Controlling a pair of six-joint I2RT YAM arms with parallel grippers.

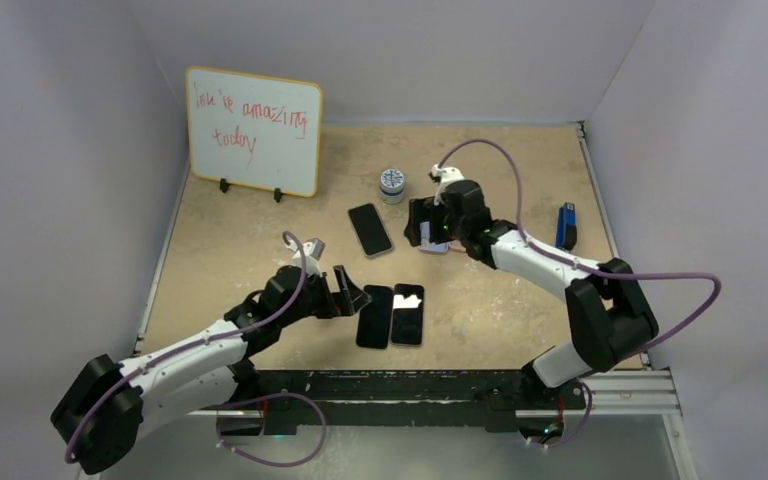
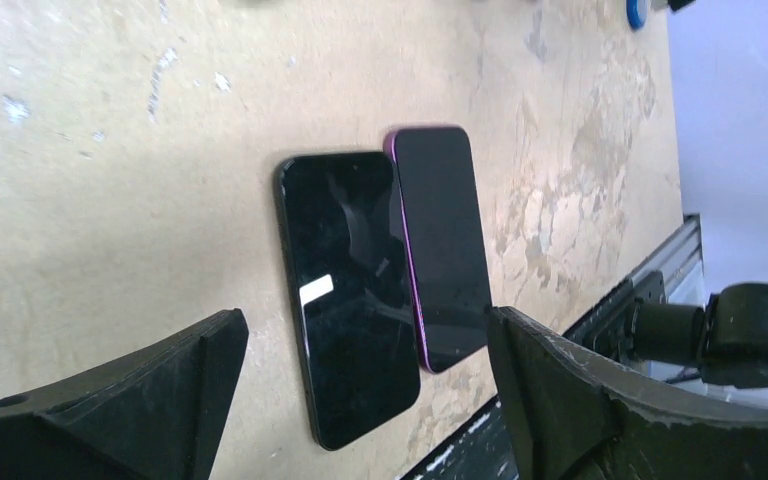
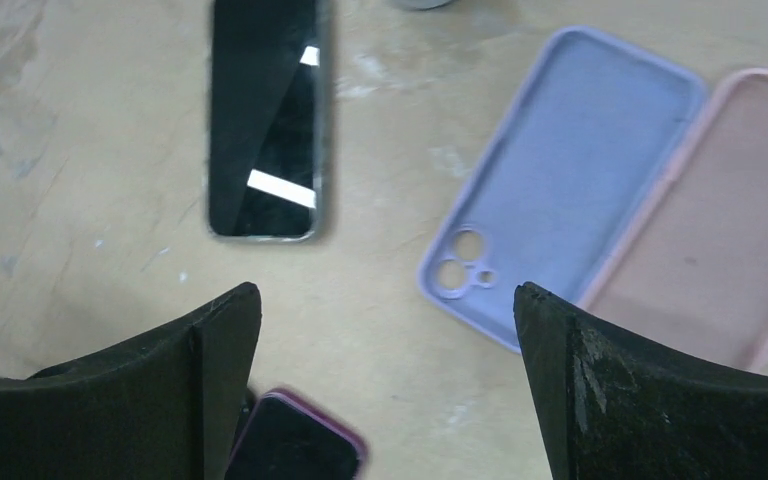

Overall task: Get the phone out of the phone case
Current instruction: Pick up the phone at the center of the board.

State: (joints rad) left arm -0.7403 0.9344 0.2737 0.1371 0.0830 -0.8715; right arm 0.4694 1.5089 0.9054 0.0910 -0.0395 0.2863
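Phone in purple case (image 2: pixel 445 240) touches a black phone (image 2: pixel 345 300).
Left hand (image 1: pixel 348 290) and right hand (image 3: pixel 385 300) are open, empty; the left could shove both phones.

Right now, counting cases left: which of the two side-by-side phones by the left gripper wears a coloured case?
The purple-rimmed dark phone, on the right; the black phone beside it looks bare.

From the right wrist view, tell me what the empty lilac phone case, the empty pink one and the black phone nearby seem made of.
Lilac empty phone case: probably soft silicone with a matte finish; it shows no glare and has rounded moulded camera holes.
Pale pink empty phone case: likely the same, with an even, dull surface.
Black rectangular phone: glossy front, apparently glass, with sharp white reflections.
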